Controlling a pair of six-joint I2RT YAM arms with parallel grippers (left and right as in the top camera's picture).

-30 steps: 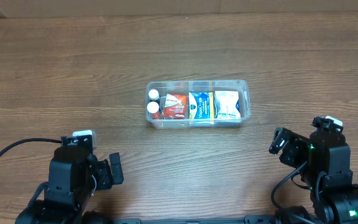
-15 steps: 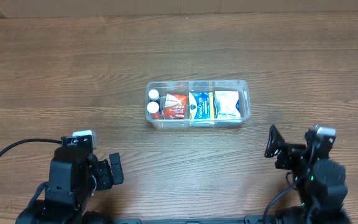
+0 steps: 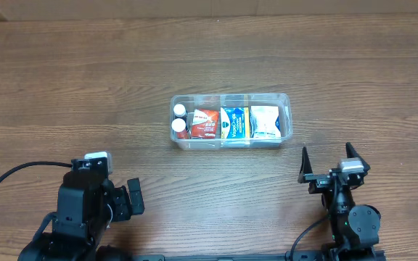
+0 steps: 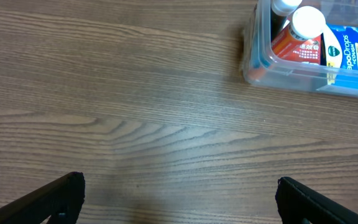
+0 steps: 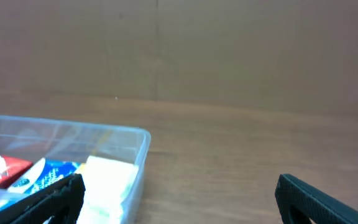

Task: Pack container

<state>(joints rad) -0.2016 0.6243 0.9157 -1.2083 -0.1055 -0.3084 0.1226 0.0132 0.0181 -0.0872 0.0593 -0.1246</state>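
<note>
Right gripper [image 3: 329, 168]: jaws spread wide, nothing between them, still moving above the table [image 3: 85, 87]. Left gripper [image 3: 132, 196]: also wide open and empty, with only the two fingertips at the bottom corners of its wrist view.

Container [image 3: 287, 109] sits ahead of the right gripper and off to its left, well apart. From the left gripper it's ahead and to the right, also well apart. Neither tool touches it.

Contents, from the end nearest the left gripper across to the other:
- two white-capped bottles [image 3: 178, 117], upright
- red box [image 3: 204, 123]
- blue box [image 3: 231, 122]
- white pack [image 3: 265, 122] at the end nearest the right gripper

Step, my read: packing looks done or near done. The bin is filled end to end and I see no loose items on the wood in any view. The next move is likely just parking both arms clear. If another item turns up, the row has no obvious gap, so it would have to go on top.

Text:
- blue box reads "apoDrops" in the left wrist view, first letter cut off, with a smaller line beneath that I can't resolve
- red box print is too small to read
- white pack has nothing legible
</note>
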